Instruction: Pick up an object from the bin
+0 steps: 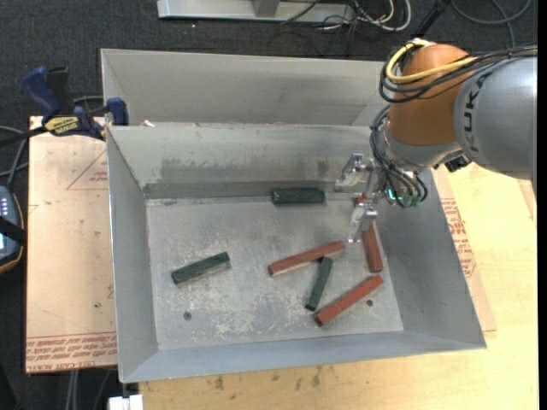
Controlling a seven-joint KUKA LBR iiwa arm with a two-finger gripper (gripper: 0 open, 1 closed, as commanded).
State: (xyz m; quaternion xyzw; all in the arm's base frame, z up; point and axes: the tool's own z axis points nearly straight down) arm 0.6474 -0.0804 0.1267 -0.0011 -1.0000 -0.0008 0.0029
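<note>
My gripper (361, 219) hangs low over the right part of the bin, under the arm's orange cover. Its tip is just above the upper end of a short red-brown bar (373, 249) that lies near the right wall. A longer red-brown bar (306, 259) lies slantwise just left of the tip, its right end close below it. A dark green bar (298, 196) rests at the back wall, left of the gripper. Nothing is seen held.
A dark green stick (320, 283) and another red-brown bar (349, 301) lie in front of the gripper, toward the near wall. A green bar (200, 268) lies alone at the left of the floor. The right wall is close beside the gripper.
</note>
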